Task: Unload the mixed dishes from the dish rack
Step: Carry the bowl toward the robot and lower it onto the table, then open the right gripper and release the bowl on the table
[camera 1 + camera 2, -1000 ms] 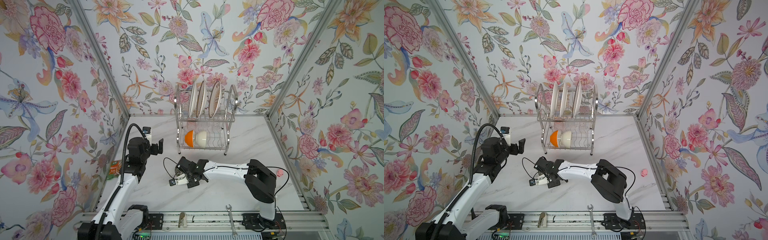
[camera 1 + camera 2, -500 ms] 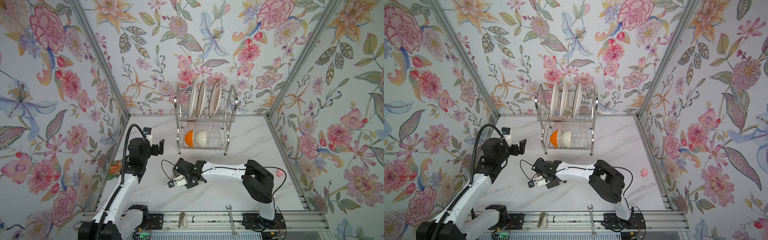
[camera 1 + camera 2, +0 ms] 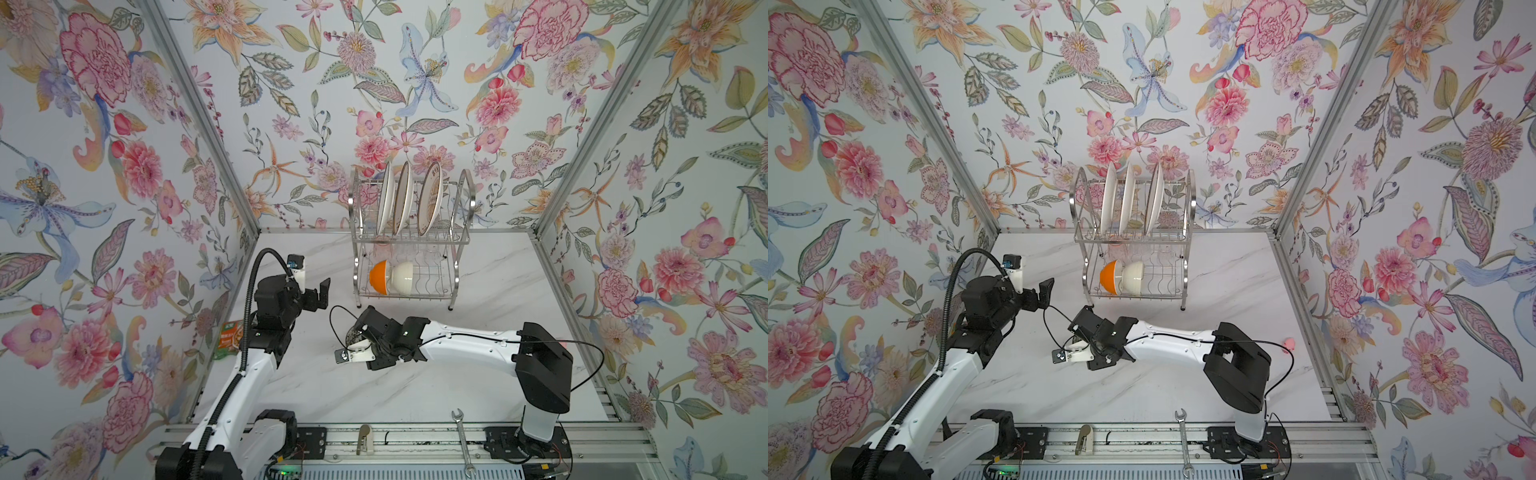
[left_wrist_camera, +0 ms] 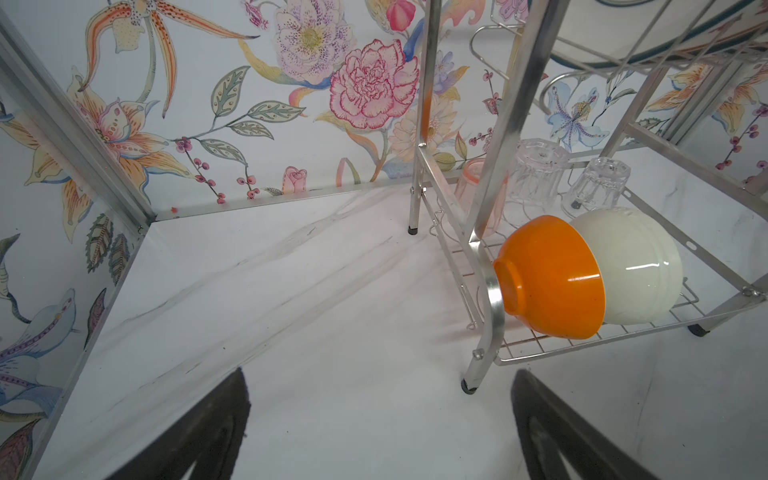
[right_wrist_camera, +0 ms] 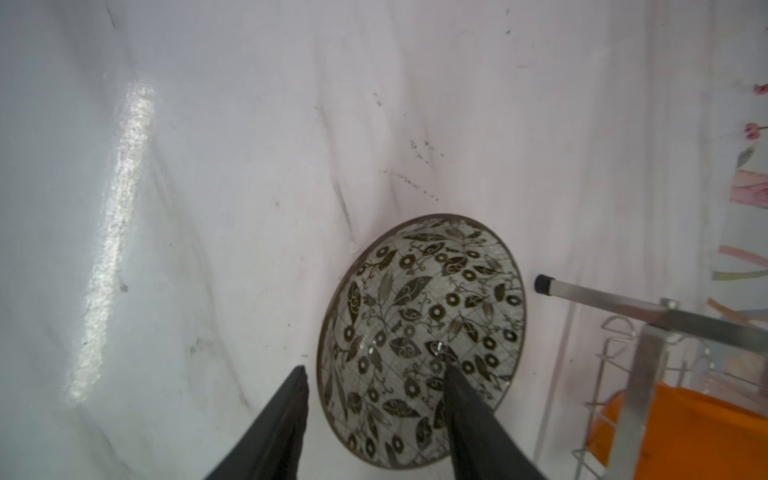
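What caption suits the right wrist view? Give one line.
Right pincer open astride the rim of a leaf-patterned bowl on the marble table beside the dish rack.

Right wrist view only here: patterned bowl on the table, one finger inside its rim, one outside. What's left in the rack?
Observer: Three plates stand on edge in the top tier of the rack.
Operator: I see orange at my frame edge. What else is below?
Observer: A cream bowl lies against the orange bowl, both on their sides.
Operator: Any glasses?
Observer: Three tumblers stand upside down behind the bowls: one pink, two clear.
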You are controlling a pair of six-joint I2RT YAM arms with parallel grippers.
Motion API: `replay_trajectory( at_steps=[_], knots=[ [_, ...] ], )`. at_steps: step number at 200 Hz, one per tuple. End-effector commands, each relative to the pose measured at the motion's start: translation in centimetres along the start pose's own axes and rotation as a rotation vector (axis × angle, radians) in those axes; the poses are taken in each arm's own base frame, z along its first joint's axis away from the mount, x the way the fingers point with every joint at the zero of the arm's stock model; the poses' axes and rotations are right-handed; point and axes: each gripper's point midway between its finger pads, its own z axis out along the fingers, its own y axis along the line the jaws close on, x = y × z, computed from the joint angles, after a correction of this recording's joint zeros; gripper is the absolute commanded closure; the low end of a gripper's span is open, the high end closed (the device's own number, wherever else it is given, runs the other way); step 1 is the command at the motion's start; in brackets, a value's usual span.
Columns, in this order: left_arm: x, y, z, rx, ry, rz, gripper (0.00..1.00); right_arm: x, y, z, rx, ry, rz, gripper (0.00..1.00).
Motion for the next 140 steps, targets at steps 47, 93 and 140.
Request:
replay_trajectory(
  at_steps=[47,93,140],
  knots=[
    [-6.4,-1.2,-2.5,0.067,-0.158,0.071,0.01,-1.6,-6.4,-8.1,0.215,-0.385,0.373,0.45],
    [-7.1,-4.4,-3.7,0.238,-0.208,0.169,0.01,2.8,-8.4,-11.0,0.312,-0.554,0.657,0.44],
    [-5.7,-6.6,-4.3,0.344,-0.226,0.211,0.01,8.7,-9.9,-12.7,0.373,-0.727,0.955,0.41]
  ],
)
